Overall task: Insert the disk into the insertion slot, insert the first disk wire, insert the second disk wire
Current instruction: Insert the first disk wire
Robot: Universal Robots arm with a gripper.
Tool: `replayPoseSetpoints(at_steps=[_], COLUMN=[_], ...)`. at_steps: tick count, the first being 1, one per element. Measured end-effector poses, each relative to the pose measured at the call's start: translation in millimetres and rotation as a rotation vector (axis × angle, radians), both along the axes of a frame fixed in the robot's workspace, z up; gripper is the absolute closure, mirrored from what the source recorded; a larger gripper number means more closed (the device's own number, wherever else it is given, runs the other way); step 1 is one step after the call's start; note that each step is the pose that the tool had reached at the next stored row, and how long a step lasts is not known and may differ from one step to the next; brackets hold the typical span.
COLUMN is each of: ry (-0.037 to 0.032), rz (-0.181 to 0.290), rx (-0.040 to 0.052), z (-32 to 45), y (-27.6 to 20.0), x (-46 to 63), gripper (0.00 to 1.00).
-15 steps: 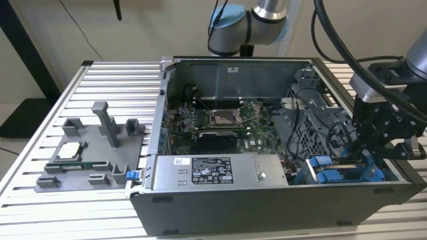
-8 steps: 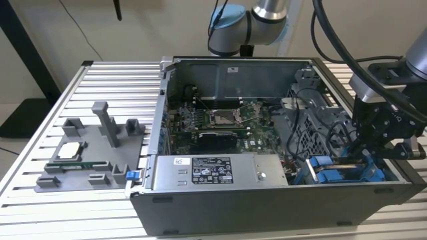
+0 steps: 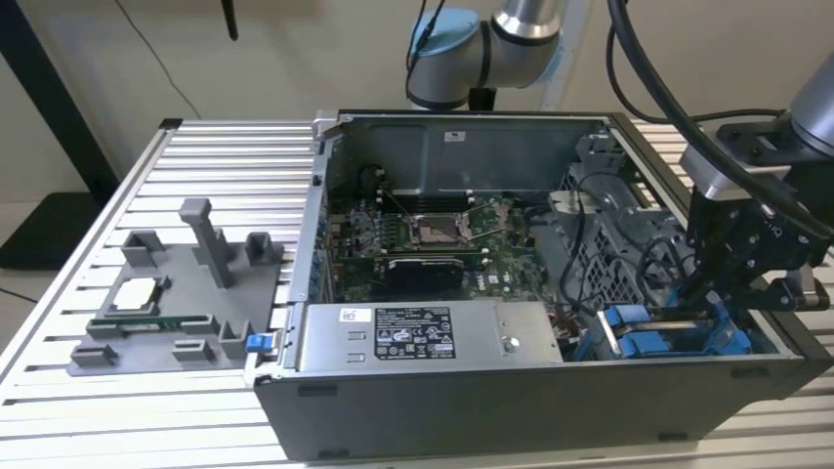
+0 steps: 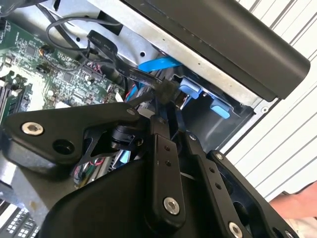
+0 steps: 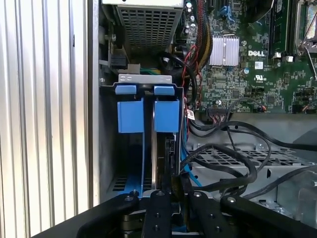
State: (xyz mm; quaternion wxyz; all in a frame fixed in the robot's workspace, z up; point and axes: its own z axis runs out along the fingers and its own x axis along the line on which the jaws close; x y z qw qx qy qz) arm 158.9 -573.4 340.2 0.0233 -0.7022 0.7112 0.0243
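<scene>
At the 4 o'clock corner of the case (image 3: pixel 521 410) in the exterior view, the disk (image 5: pixel 166 116) sits in the slot (image 3: pixel 658 332), I judge. My claw (image 5: pixel 174 191) hangs at the slot's 2 o'clock, narrow, pinching a black plug (image 4: pixel 167 91).

The black hand (image 4: pixel 167 106) pinches a black plug (image 4: pixel 166 90) at the end of a dark wire (image 4: pixel 106 47), just beside the blue tabs (image 4: pixel 190 91) of the drive slot (image 4: pixel 223 126). A blue ribbon cable (image 4: pixel 157 63) lies near the green circuit board (image 4: pixel 34 59). Beyond the black case edge (image 4: pixel 223 39) is the ribbed counter (image 4: pixel 290 129).
</scene>
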Motion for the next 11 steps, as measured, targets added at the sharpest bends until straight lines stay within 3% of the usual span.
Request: replayPoseSetpoints(at_steps=[11], ry=[0.0001], rz=[0.0], rx=[0.0002], z=[-15.0], y=[0.1], x=[-0.4], gripper=[1.0])
